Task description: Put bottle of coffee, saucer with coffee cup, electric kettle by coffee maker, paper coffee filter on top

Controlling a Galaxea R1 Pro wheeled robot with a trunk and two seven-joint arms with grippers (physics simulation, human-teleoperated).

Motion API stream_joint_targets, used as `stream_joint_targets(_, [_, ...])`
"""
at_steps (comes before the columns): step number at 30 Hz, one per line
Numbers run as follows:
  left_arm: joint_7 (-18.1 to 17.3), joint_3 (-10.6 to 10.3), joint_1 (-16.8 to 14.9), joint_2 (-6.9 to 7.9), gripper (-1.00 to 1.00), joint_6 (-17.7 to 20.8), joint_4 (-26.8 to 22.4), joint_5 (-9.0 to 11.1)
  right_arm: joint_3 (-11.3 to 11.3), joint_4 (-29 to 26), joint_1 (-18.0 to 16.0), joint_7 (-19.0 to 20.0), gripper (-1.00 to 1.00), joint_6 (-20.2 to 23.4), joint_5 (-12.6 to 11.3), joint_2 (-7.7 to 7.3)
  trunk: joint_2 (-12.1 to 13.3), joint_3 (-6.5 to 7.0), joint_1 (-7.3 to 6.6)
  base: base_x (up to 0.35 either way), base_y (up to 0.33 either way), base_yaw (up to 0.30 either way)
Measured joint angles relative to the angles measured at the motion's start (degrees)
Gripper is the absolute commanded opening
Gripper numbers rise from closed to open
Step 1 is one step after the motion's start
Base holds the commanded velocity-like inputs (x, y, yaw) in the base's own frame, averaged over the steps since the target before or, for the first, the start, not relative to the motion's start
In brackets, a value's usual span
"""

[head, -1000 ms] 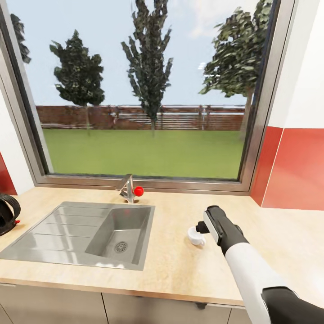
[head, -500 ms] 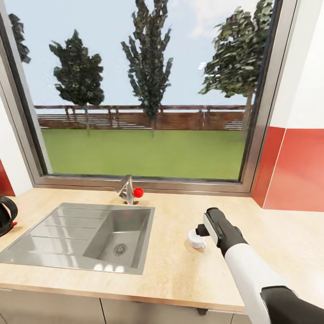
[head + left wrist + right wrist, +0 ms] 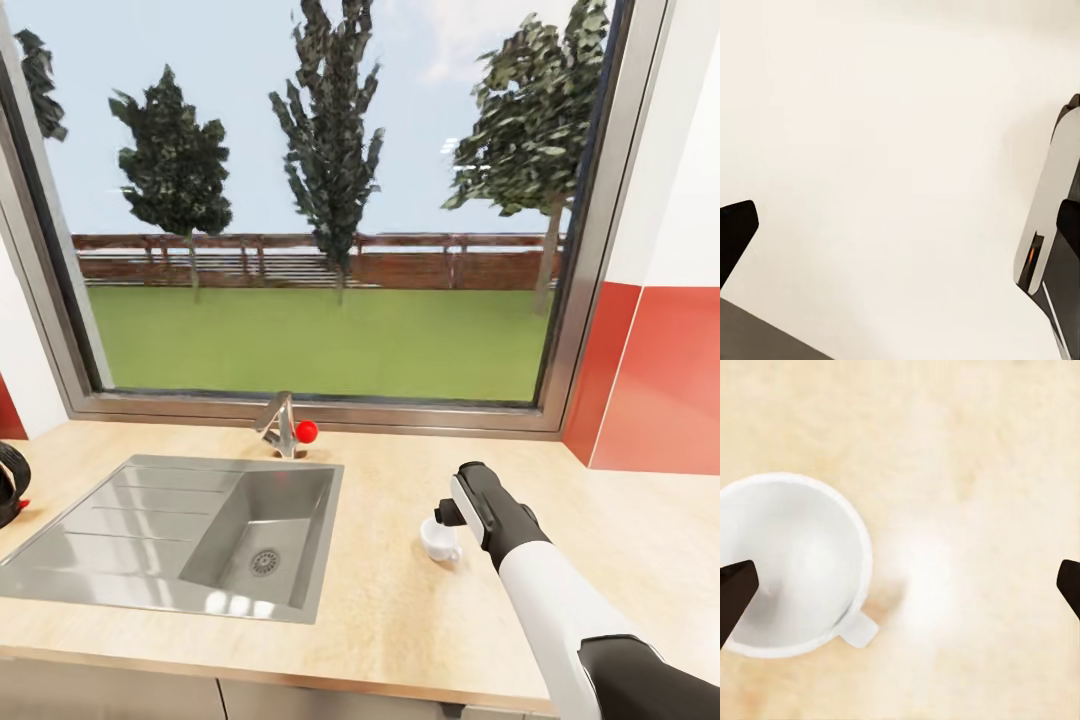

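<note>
The electric kettle [image 3: 10, 484] is cut off at the picture's edge, left of the sink [image 3: 200, 530], with only its black handle showing. The whole head view has drifted since a second ago, so less of the kettle shows; the cup has not moved on the desk [image 3: 400, 620]. The coffee cup [image 3: 438, 541] stands upright right of the sink, under the right claw [image 3: 900, 585], whose fingers are spread wide with one fingertip [image 3: 735, 596] over the cup's rim. The left claw [image 3: 889, 247] faces a pale surface, spread wide.
</note>
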Motion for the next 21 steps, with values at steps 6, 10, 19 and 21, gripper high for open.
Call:
stream_joint_targets(6, [0.0,0.0,0.0,0.00,1.00,0.0,0.0,0.0,0.0,0.0,0.0,0.0,1.00,0.0,0.0,0.00,0.0,0.00,0.00,0.008,0.000,0.000])
stream_joint_targets(10, [0.0,0.0,0.0,0.00,1.00,0.0,0.0,0.0,0.0,0.0,0.0,0.0,1.00,0.0,0.0,0.00,0.0,0.00,0.00,0.011,0.000,0.000])
stream_joint_targets(19, [0.0,0.0,0.0,0.00,1.00,0.0,0.0,0.0,0.0,1.4,0.0,0.0,1.00,0.0,0.0,0.06,0.0,0.00,0.00,0.096,0.000,0.000])
stream_joint_targets(21, [0.0,0.0,0.0,0.00,1.00,0.0,0.0,0.0,0.0,1.5,0.0,0.0,1.00,0.0,0.0,0.06,0.0,0.00,0.00,0.029,0.000,0.000])
